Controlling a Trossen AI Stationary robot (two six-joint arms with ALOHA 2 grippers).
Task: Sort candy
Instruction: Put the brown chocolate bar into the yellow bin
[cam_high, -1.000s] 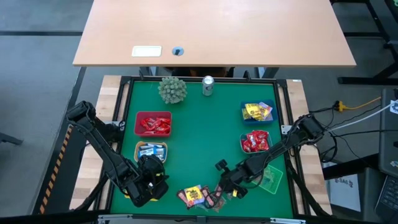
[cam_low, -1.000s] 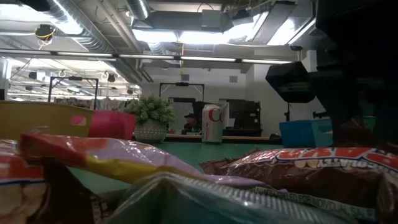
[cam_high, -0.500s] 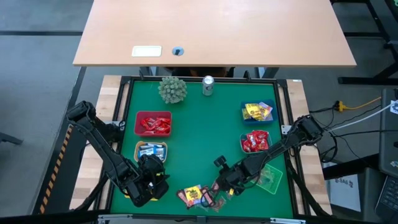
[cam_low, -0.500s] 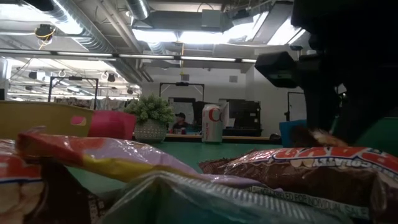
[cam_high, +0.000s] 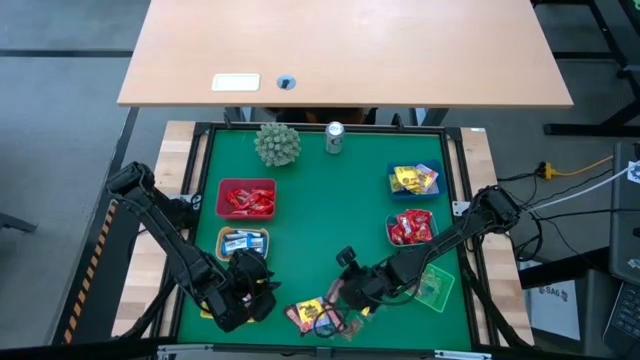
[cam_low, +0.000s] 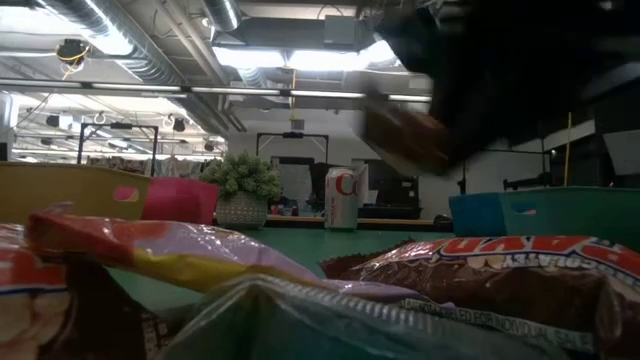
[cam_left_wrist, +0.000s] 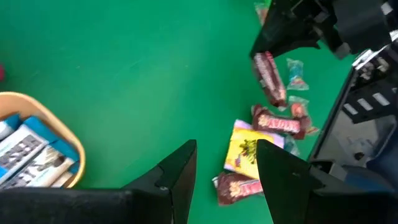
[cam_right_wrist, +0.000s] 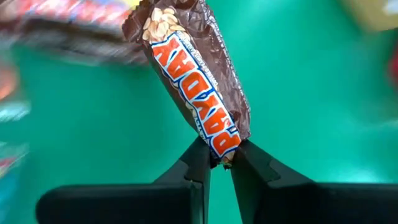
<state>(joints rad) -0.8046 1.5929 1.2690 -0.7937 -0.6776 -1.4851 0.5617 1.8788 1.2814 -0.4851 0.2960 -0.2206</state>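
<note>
1. Brown candy bar (cam_right_wrist: 196, 87) with orange-and-white lettering, clenched by right gripper (cam_right_wrist: 217, 163) at lower centre of high view.
2. Left gripper (cam_left_wrist: 225, 163) released, lower left.
3. Remaining candy (cam_high: 318, 315) partly hidden beneath arm.

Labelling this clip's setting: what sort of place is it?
Probably a robotics lab or workshop: bare ceiling ducts with strip lights, a green mat framed for two arms, and a plain desk beside it.

The right gripper (cam_right_wrist: 217, 163) is raised above the table's front edge, its 2 fingers pinched on a held item. The left gripper (cam_left_wrist: 225, 168) is held low at front-left, fingers parted, nothing between them.
</note>
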